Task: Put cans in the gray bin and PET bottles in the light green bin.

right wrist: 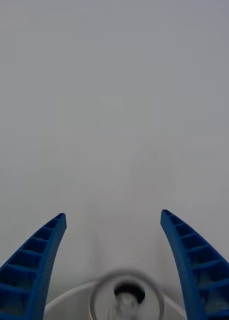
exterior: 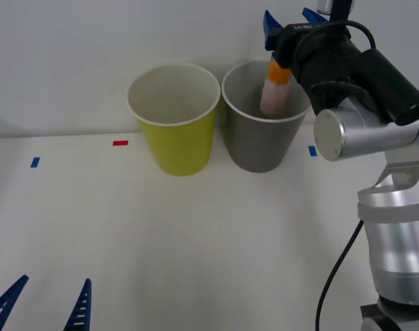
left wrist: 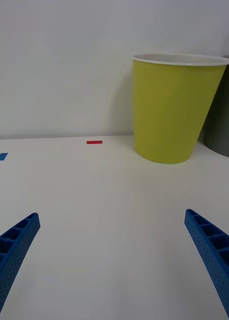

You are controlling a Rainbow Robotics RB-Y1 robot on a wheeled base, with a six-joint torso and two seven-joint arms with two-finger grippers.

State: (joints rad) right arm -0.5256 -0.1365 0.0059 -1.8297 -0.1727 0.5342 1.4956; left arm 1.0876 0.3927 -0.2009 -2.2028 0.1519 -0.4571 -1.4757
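Up at the far side of the white bench (exterior: 196, 241), the right tool (exterior: 292, 21) hangs above the gray bin (exterior: 258, 148), its blue fingers (right wrist: 194, 255) spread wide apart and gripping nothing. Directly beneath it the can (exterior: 274, 86) is inside the mouth of the gray bin, nearly upright with its orange band at the top and its pale pink-white body running down below the white rim. From the right wrist camera the can's silvery top (right wrist: 125, 299) sits between the two spread fingers without touching either, with a curve of the bin's white rim just around it. The can is in mid-air, dropping into the bin.

Just beside the gray bin, on its left, stands the light green bin (exterior: 176, 134), upright, the two rims close together. A small red marker (exterior: 120, 143) and two blue markers (exterior: 34, 162) lie on the bench.

Down at the near left edge, the left tool (exterior: 47, 303) sits low over the bench, fingers (left wrist: 209, 250) released and wide apart, well away from both bins.
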